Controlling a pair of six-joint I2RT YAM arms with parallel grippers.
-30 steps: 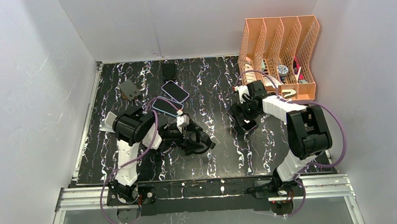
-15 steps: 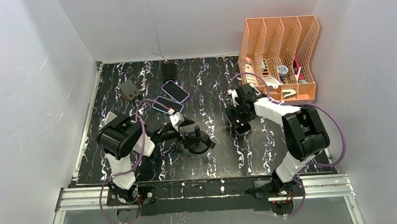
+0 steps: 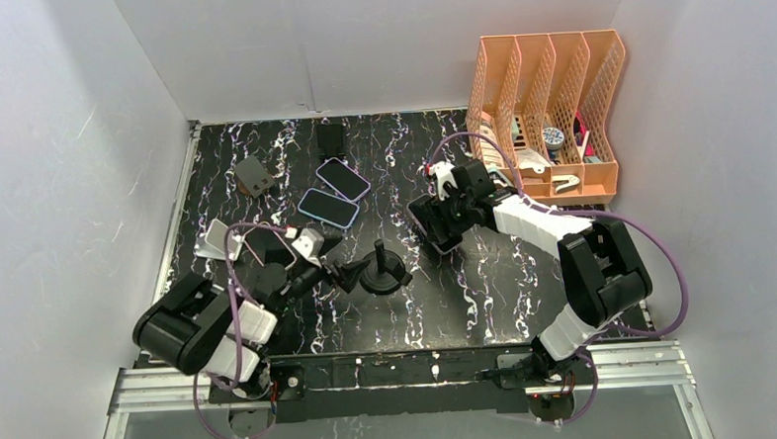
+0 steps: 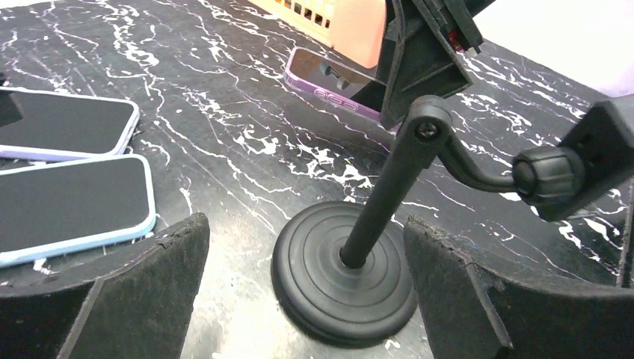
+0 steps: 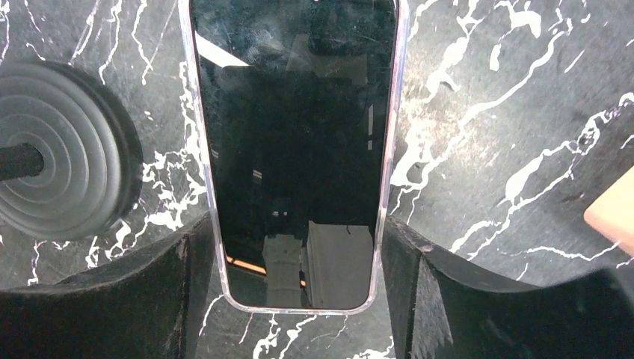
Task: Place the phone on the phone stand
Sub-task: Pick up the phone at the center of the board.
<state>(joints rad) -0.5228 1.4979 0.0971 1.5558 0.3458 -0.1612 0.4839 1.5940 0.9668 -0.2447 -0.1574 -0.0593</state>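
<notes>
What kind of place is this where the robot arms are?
Likely a robot lab test booth: plain white walls box in a black marbled table, two robot arms are bolted to a metal rail, and phones and a phone stand sit out as props.

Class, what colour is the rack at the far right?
The rack is orange; top view shows it best.

Dark-screened phone (image 5: 291,149), seemingly tilted, beside upright black round-based stand (image 4: 380,209).

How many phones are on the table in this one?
4 phones. Two lie side by side at far centre, one nearer on the left, and one in the right gripper beside the stand. More may be hidden.
</notes>
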